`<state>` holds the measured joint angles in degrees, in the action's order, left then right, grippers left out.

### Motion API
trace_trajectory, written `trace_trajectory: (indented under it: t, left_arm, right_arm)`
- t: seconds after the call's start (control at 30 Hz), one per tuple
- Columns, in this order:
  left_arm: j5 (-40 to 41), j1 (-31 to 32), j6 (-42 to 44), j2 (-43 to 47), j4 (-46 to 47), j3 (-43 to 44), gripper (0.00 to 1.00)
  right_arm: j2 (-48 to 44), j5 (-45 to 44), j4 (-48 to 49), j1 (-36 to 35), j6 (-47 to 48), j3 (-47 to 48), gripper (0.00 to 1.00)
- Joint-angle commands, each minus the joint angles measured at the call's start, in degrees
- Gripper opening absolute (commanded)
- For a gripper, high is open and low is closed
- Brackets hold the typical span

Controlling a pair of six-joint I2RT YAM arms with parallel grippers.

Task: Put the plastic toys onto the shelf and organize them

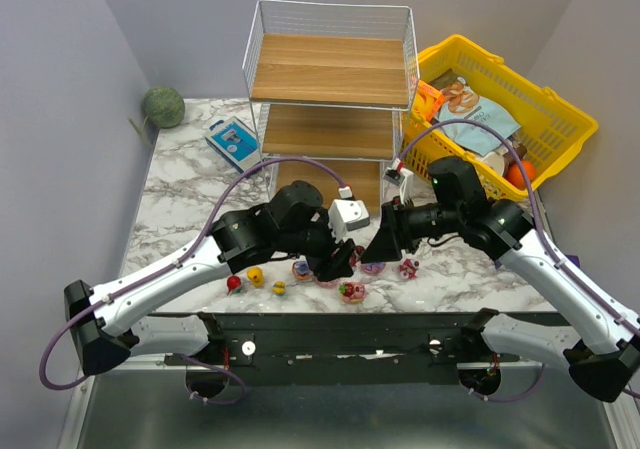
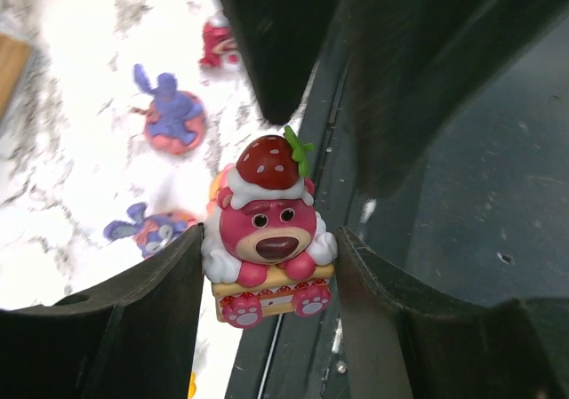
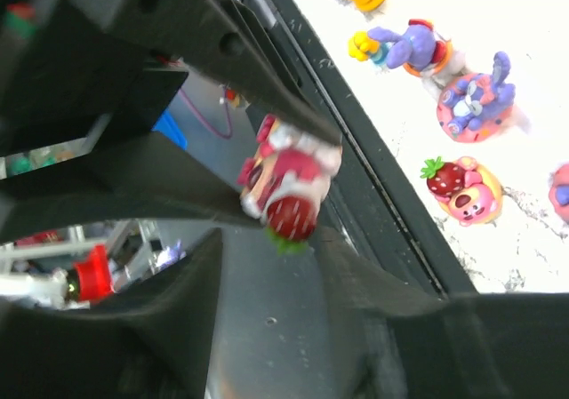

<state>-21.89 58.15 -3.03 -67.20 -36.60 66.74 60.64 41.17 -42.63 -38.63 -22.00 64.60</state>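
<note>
My left gripper (image 1: 340,261) is shut on a pink-red bear cake toy with a strawberry on top (image 2: 269,230) and holds it above the table's front edge. In the right wrist view the same toy (image 3: 286,181) hangs between the left fingers, its strawberry reaching the tips of my right gripper (image 3: 271,241). My right gripper (image 1: 383,239) is open and faces the left one. Other toys lie on the marble near the front: a second cake toy (image 1: 351,291), a red-haired one (image 1: 408,267), a yellow one (image 1: 256,276) and purple bunny ones (image 3: 476,106). The shelf (image 1: 330,69) stands at the back.
A yellow basket (image 1: 560,119) with snack packets stands right of the shelf. A blue-white box (image 1: 232,139) and a green ball (image 1: 162,106) lie at the back left. The black frame rail (image 1: 340,324) runs along the table's front edge.
</note>
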Motion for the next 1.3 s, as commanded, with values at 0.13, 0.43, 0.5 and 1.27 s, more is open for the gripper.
trace_trajectory:
  t: [0.13, 0.43, 0.5, 1.27]
  left_arm:
    - [24.7, 0.2, -11.6, 11.6, 14.2, -11.6, 0.00]
    - [59.7, 0.2, -25.4, 11.4, 36.3, -24.8, 0.00]
    - [65.5, 0.0, -26.7, 6.5, 38.5, -23.4, 0.00]
    - [57.7, -14.2, -36.0, -16.9, 60.1, -28.2, 0.00]
  right_arm:
    - [-5.8, -23.5, -0.3, -0.3, -9.0, 2.2, 0.73]
    - [-8.9, -40.9, -5.4, -0.2, -17.2, -0.2, 0.73]
    - [-10.3, -42.8, -6.1, -0.2, -18.7, -0.8, 0.73]
    - [-21.4, -49.1, -16.3, -0.2, -22.6, -4.0, 0.73]
